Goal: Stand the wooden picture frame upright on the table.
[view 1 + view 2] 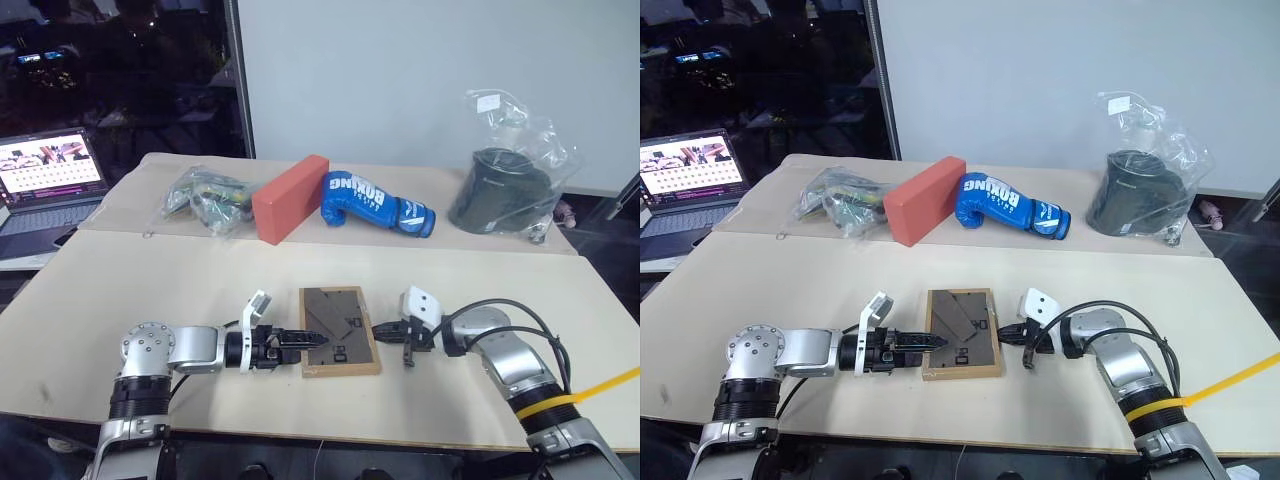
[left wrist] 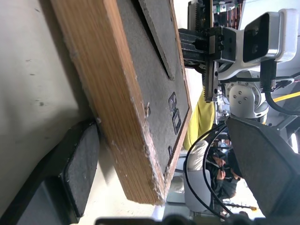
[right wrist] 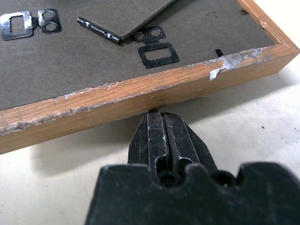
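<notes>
The wooden picture frame lies flat on the table with its dark back and folded stand facing up. My left gripper is open at the frame's left edge. In the left wrist view one finger pad rests on the table beside the wooden edge, and the other finger hangs over the back. My right gripper is shut. Its closed tips press against the frame's right edge.
Across the table's seam, at the back, lie a clear bag of small items, an orange-red brick block, a blue boxing glove and a dark object in a plastic bag. An open laptop sits off the left side.
</notes>
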### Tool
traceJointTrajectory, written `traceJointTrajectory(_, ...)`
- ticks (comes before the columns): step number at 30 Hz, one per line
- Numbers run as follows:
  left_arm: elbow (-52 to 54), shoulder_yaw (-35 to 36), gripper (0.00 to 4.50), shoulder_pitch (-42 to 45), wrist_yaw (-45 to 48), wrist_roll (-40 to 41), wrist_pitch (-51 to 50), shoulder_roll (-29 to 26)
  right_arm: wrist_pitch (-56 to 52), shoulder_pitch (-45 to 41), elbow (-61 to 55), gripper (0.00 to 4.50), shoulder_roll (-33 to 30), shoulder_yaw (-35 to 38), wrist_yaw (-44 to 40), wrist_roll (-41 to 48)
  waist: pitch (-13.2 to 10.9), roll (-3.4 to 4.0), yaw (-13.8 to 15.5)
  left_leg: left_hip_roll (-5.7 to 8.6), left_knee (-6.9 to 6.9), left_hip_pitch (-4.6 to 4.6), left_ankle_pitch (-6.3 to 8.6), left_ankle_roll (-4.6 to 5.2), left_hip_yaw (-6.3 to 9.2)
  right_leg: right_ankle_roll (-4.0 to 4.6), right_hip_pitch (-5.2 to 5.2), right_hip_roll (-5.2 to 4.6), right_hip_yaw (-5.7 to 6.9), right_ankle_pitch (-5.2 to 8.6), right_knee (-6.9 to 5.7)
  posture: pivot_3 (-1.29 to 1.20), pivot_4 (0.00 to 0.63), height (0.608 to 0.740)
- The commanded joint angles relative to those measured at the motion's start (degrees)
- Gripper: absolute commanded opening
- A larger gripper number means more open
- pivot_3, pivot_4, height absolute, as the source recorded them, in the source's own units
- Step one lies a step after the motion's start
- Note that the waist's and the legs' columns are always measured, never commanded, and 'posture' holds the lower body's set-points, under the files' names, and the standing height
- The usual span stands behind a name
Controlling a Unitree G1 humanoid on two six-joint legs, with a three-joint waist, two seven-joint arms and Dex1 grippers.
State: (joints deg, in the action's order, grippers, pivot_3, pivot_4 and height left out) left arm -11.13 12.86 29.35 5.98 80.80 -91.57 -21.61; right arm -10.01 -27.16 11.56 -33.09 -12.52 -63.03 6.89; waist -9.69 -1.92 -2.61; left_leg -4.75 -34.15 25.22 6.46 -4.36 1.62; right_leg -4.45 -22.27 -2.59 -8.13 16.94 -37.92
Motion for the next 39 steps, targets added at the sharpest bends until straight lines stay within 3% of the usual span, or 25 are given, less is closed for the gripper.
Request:
traceJointTrajectory(1, -1.94, -0.98, 3.94, 0.41, -1.92, 2.75, -0.93, -0.02, 0.04, 0.59, -1.59, 0.0, 0.16, 0.25, 0.39, 0.01, 0.0, 0.0, -0.03, 0.0, 0.0, 0.0, 0.0, 0.0, 0.0, 0.0, 0.0, 0.0, 0.0, 0.0, 0.0, 0.0, 0.15, 0.723)
traceJointTrajectory(8, -3.75, -0.29, 1.42, 1.81, -4.43, 6.03, -0.93, 1.37, -1.32, 0.22, -2.82, 0.0, 0.46, 0.87, 1.0, 0.91, -0.01, -0.01, -0.01, 0.0, 0.0, 0.02, 0.0, -0.01, 0.0, 0.0, -0.04, 0.0, 0.0, 0.0, 0.0, 0.0, 0.15, 0.723)
traceJointTrajectory(10, -3.47, -0.08, 1.06, 1.96, -4.65, 6.76, -0.88, 1.24, -2.03, 0.4, -3.48, 0.0, 0.42, 1.3, 1.08, 1.45, -0.01, -0.01, 0.01, 0.01, 0.0, 0.02, 0.0, -0.01, 0.0, 0.0, -0.03, 0.0, 0.0, 0.0, 0.01, 0.0, 0.15, 0.723)
traceJointTrajectory(17, -2.6, 1.88, 1.06, 3.88, -1.63, 9.67, -0.78, -3.09, -8.75, 1.68, -7.35, 0.0, -3.94, 8.62, 2.08, 5.84, -0.02, -0.02, 0.02, 0.01, 0.03, 0.14, 0.0, -0.02, 0.0, 0.01, -0.15, 0.0, 0.0, 0.0, 0.02, 0.0, 0.15, 0.723)
traceJointTrajectory(20, -2.85, 0.85, 1.06, 5.3, 0.87, 10.34, -0.93, -6.44, -15.29, 1.58, -11.29, 0.8, -7.62, 13.81, -0.4, 12.34, -0.03, -0.03, 0.12, 0.02, 0.03, 0.29, -0.01, -0.02, 0.01, 0.01, -0.28, -0.01, 0.0, -0.01, 0.01, 0.0, 0.15, 0.723)
traceJointTrajectory(25, -3.49, -1.82, 1.06, 7.73, 4.22, 8.64, -0.93, -8.62, -24.57, -2.44, -15.11, 2.56, -7.95, 17.96, -0.46, 21.16, -0.03, -0.03, -0.16, 0.02, 0.18, 0.3, -0.01, -0.02, 0.01, 0.02, -0.33, -0.01, 0.0, -0.01, 0.14, 0.0, 0.15, 0.723)
traceJointTrajectory(28, -2.97, -4.19, 1.06, 9.15, 6.63, 6.45, -0.93, -8.92, -30.96, -5.2, -17.61, 3.54, -6.68, 16.51, -1.19, 26.16, -0.04, -0.03, -0.22, 0.02, 0.22, 0.3, -0.01, -0.03, 0.01, 0.03, -0.37, -0.01, 0.0, -0.01, 0.13, 0.0, 0.15, 0.723)
traceJointTrajectory(31, -2.45, -6.24, 1.06, 10.47, 8.87, 3.88, -0.93, -8.41, -30.17, -8.26, -17.01, 4.46, -3.17, 10.79, 0.08, 23.57, -0.03, -0.03, -0.31, 0.02, 0.25, 0.33, -0.01, -0.03, 0.01, 0.03, -0.41, 0.0, -0.01, -0.01, 0.15, 0.0, 0.15, 0.723)
traceJointTrajectory(39, -2.72, -6.77, 1.06, 12.22, 13.25, 0.12, -0.93, -7.95, -30.47, -11.88, -15.9, 4.46, -1.01, 3.54, -2.2, 22.16, -0.04, -0.03, 0.23, 0.04, 0.19, 1.01, -0.06, -0.08, 0.02, 0.36, -1.02, -0.01, 0.0, -0.23, 0.06, 0.0, 0.15, 0.723)
